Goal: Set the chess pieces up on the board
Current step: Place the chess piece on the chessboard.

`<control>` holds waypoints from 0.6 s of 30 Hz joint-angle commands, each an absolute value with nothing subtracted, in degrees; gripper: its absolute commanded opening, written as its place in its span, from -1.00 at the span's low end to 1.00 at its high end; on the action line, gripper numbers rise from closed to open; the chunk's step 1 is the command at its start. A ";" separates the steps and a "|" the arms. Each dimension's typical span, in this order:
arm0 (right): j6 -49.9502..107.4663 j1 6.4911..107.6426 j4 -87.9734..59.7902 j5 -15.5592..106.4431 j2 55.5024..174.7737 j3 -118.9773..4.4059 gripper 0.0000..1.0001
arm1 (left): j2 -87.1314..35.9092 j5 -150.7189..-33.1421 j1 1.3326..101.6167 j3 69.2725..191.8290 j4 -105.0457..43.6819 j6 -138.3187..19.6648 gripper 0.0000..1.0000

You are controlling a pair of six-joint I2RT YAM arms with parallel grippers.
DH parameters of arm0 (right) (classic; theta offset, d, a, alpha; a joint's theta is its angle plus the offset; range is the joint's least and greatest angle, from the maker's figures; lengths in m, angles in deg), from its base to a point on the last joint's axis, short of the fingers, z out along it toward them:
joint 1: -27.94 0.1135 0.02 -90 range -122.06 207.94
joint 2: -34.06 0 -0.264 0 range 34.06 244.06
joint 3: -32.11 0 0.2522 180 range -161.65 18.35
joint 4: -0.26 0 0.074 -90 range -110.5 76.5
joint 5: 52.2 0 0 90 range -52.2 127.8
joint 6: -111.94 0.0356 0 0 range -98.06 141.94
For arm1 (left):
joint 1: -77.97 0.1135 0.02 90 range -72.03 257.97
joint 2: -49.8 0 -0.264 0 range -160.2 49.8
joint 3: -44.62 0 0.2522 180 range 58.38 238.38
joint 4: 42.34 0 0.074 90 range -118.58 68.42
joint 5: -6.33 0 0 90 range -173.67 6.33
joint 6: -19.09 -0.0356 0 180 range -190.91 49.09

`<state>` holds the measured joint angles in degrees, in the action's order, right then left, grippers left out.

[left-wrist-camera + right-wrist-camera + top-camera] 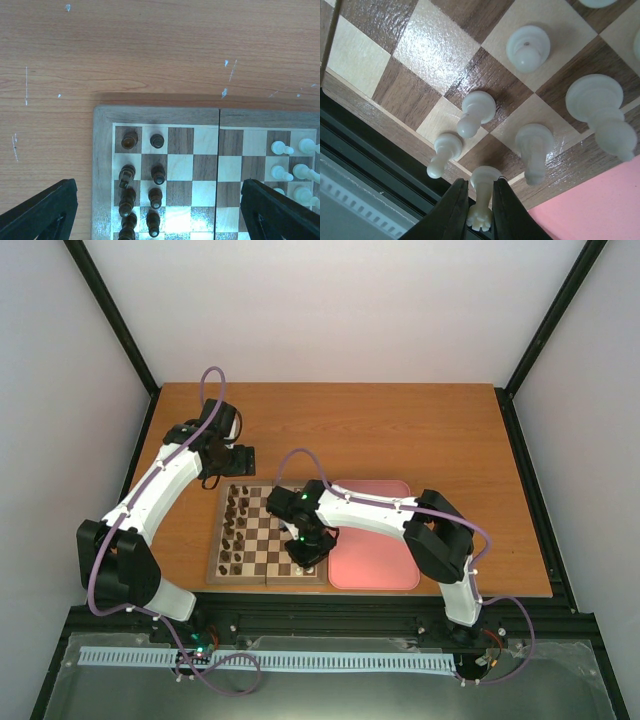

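Note:
The wooden chessboard (262,575) lies near the table's front. My right gripper (480,212) is shut on a cream-white chess piece with a notched crown (481,200), its base at the board's near right corner. Several other cream pieces (527,47) stand on squares around it. In the top view the right gripper (308,562) hangs over that corner. My left gripper (238,457) is open and empty above the table, just beyond the board's far edge. In the left wrist view, dark brown pieces (158,174) fill two columns and cream pieces (281,148) stand at the right.
A plain pink tray (375,565) lies directly right of the board, its corner also in the right wrist view (600,210). The black frame rail (330,610) runs along the table's front edge, close to the right gripper.

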<state>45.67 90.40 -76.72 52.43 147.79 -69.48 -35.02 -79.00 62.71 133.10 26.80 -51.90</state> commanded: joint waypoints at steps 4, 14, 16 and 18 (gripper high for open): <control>44.76 91.13 -76.91 52.53 149.27 -71.05 -0.68 | -33.87 -78.92 62.58 133.26 26.49 -53.07 0.99; 44.87 91.13 -78.42 51.23 147.05 -72.52 -0.52 | -34.20 -78.83 62.59 133.65 26.53 -53.18 0.99; 45.28 91.13 -78.83 51.01 145.68 -72.58 -0.51 | -34.33 -78.67 62.59 133.79 26.62 -53.16 0.99; 45.69 91.13 -79.47 50.64 144.20 -72.57 -0.47 | -34.50 -78.66 62.59 134.16 26.71 -53.20 0.99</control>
<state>45.10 90.40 -77.29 51.76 148.40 -71.25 -35.02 -78.96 62.71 133.10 26.80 -51.92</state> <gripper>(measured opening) 0.252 0.998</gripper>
